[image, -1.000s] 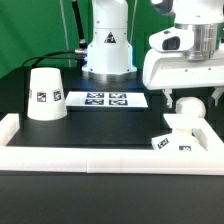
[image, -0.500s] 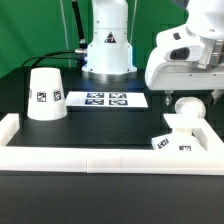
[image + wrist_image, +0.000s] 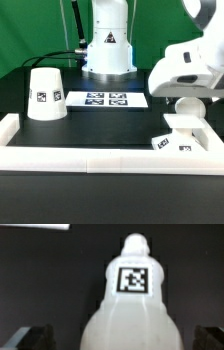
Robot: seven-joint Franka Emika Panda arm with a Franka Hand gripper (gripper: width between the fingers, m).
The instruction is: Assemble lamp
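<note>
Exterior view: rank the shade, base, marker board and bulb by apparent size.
1. Shade, largest.
2. Base and marker board look alike; the base sits nearer, so unranked.
3. Bulb, smallest, partly hidden.

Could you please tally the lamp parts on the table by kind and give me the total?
Lamp shade: 1
Bulb: 1
Square base: 1
Total: 3
</note>
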